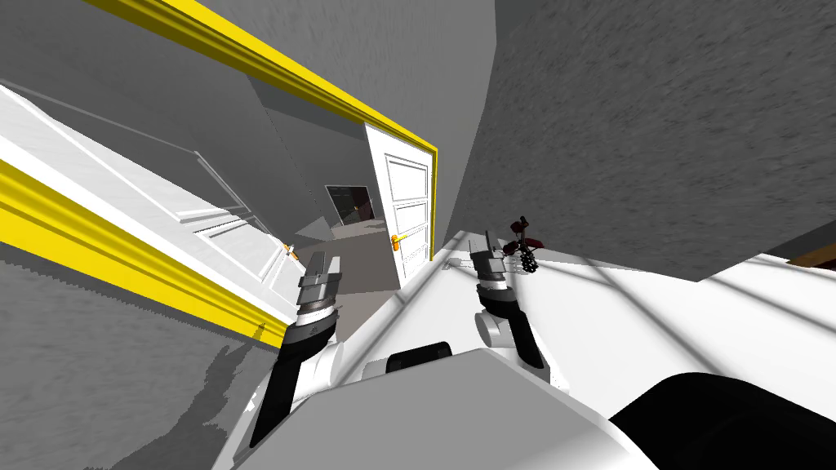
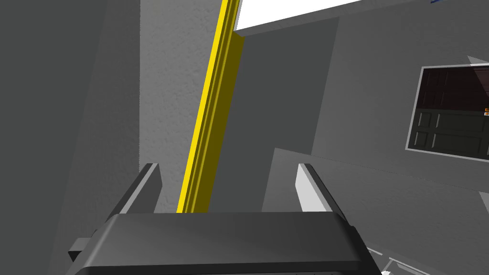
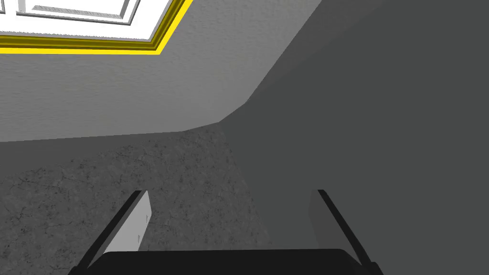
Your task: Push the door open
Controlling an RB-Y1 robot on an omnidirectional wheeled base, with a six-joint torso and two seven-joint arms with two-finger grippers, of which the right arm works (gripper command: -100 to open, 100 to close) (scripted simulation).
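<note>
Head camera steeply down; both wrist cameras toward yellow door frame [image 2: 205,119]

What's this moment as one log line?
left gripper: open, beside white door, facing yellow frame | right gripper: open

Over at our 1 o'clock there's a little dark red object [image 1: 522,241] sitting near the far end of a white counter [image 1: 653,310], which stretches back towards 3 o'clock. A rough grey wall [image 1: 637,122] rises behind it and fills most of that side. Dead ahead at 12, past a patch of grey floor [image 1: 359,261], we've got a dark panelled door with a light frame on the far wall; can't tell what's behind it. A thin brown edge [image 1: 816,257] pokes in at 3 o'clock.
</note>
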